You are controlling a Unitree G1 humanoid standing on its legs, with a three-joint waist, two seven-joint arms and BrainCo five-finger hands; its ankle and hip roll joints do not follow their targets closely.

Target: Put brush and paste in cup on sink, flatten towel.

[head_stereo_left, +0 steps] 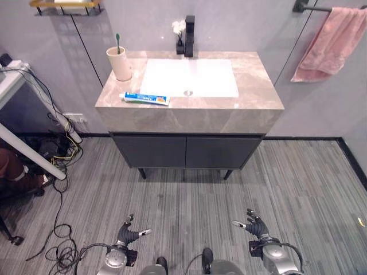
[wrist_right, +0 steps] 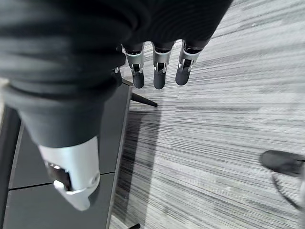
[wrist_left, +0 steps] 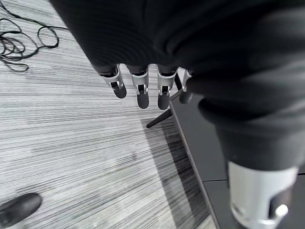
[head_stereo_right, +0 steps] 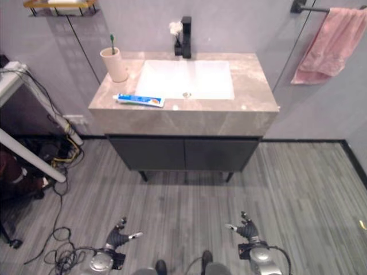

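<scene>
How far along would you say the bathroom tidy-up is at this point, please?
Done: the toothbrush stands in the cup. In hand: nothing; left hand and right hand hang open over the floor. Left: toothpaste lies on the counter; pink towel hangs bunched.

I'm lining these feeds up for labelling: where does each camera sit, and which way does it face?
Left eye view: on the head, looking down at the sink, cup and toothpaste; left hand and right hand low.
Right eye view: same scene from slightly beside it, towel on its rail.
Left wrist view: along straight fingers toward floor and cabinet.
Right wrist view: likewise, past its fingers.
Both wrist views share the cabinet's leg.
</scene>
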